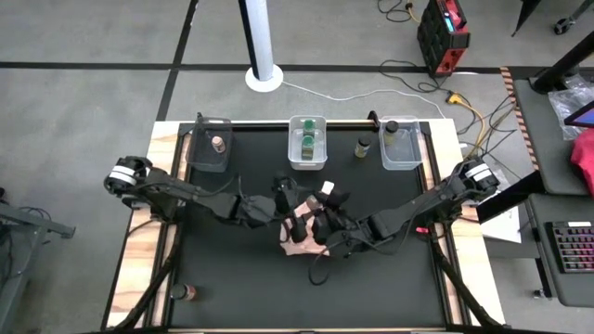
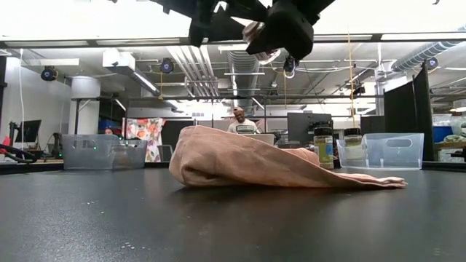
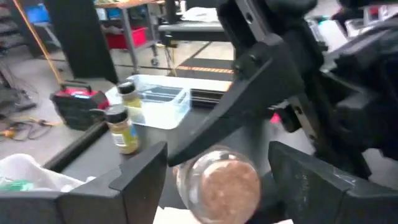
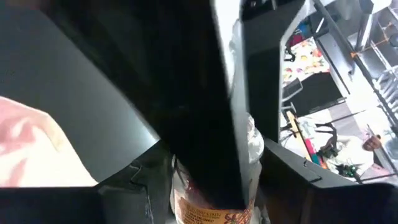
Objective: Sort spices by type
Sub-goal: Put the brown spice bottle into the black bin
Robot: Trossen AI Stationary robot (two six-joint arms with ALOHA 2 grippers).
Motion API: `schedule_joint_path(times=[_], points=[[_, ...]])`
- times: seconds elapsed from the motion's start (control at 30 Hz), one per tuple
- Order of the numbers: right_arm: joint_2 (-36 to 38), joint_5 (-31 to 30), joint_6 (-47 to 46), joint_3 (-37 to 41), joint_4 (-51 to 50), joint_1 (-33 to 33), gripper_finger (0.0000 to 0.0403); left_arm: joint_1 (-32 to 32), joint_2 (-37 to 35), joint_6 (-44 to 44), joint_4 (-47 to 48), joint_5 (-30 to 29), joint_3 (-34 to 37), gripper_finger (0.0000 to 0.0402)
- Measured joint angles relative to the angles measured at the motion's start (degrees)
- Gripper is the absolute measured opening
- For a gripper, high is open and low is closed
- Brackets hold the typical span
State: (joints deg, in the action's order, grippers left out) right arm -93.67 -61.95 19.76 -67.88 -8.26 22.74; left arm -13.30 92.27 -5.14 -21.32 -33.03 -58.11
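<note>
Both grippers meet above the crumpled pink cloth (image 1: 299,239) at the table's middle. Between them is a clear spice jar (image 1: 327,190) with pinkish-brown powder and a pale lid, lifted high over the cloth (image 2: 255,164). My right gripper (image 4: 211,180) is shut on it. My left gripper (image 3: 217,168) is open, its fingers flanking the jar's bottom end (image 3: 217,183) with narrow gaps showing. Other jars stand in three clear bins: a tan-lidded one (image 1: 218,143), green-lidded ones (image 1: 307,142), a dark-lidded one (image 1: 391,127). One jar (image 1: 363,147) stands on the mat. My right gripper pinches the spice jar's labelled wall (image 4: 186,208) between its two fingers, which lie across the jar. The jar is lifted clear, well above the cloth. My left arm's dark finger stands in front of much of the jar, so the exact place of contact is hidden.
Three clear bins line the table's far edge: left (image 1: 197,153), middle (image 1: 293,156), right (image 1: 413,153). Another jar (image 1: 190,292) lies near the table's near left corner. The black mat (image 1: 232,288) is bare around the cloth. A person sits in the room beyond (image 2: 239,120).
</note>
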Motion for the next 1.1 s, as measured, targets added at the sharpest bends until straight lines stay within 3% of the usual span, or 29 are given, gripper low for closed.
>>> schedule_joint_path(times=[0.1, 0.53, 0.87, 1.1], points=[[0.0, -0.1, 1.0, -0.2, 0.2, 0.1, 0.0183, 0.8, 0.0, -2.6, 0.0, 3.1, -0.1, 0.0253], [0.0, -0.2, 1.2, -1.1, -0.1, 0.0, 0.0183, 0.8, 0.2, -7.8, 3.9, 2.0, 0.0, 0.0246], [-0.2, 0.1, -0.9, -1.0, -0.3, 0.0, 0.0195, 0.7, 0.3, -5.8, 5.0, 2.0, -0.3, 0.0175], [-0.2, 0.7, -3.6, -0.9, -0.3, 0.0, 0.0220, 0.8, 0.2, -4.4, 5.7, 1.7, -0.3, 0.0162]])
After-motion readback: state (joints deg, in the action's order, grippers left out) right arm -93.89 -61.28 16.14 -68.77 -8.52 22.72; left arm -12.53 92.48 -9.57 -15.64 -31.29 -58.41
